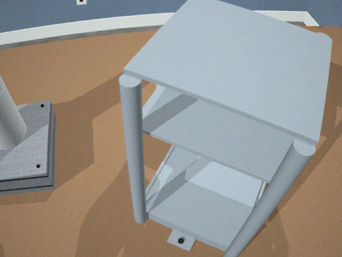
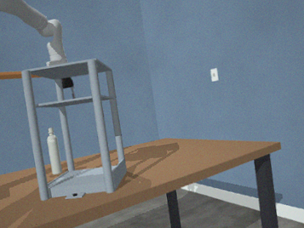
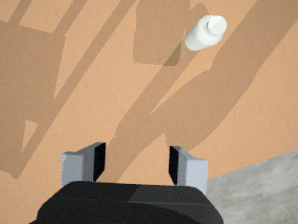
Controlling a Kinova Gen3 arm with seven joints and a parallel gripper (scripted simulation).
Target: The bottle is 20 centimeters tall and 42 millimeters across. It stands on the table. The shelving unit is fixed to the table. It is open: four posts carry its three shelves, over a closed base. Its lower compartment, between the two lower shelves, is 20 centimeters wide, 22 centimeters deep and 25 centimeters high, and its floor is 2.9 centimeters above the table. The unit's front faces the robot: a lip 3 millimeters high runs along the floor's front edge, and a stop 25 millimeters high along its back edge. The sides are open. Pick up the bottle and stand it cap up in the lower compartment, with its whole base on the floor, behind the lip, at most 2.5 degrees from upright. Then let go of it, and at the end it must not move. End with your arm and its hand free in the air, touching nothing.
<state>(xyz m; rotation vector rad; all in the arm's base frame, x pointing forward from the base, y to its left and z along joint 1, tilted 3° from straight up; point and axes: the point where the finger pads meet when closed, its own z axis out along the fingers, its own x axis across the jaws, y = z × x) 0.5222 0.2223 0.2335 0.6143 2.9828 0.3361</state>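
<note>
Gripper [image 3: 135, 161] is wide open, nothing between the fingers; the gap shows only table [image 3: 60, 83] below. It points straight down.

Bottle [image 2: 53, 150] stands upright, cap up, on the table [image 2: 196, 156] just beside the shelving unit [image 2: 100, 124], on the unit's far side as seen from the exterior camera, near its left rear post. Not in the lower compartment. In the wrist view the bottle [image 3: 205, 32] shows from above, cap toward the camera, well ahead of the fingertips and off to the right, apart from the gripper.

Exterior view: the arm [image 2: 13, 14] reaches in from upper left, wrist behind the shelving unit's top board, the dark gripper [image 2: 68, 84] hanging just below board level on the unit's far side, high above the bottle.

Top view: shelving unit [image 1: 131, 150] fills most of the frame; all three shelves are visible and the lower compartment holds nothing. The arm's base plate [image 1: 41, 173] sits left of the unit, apart from it. Bottle and gripper are not visible here.

A small mounting tab [image 1: 180, 240] sticks out at the unit's base.
</note>
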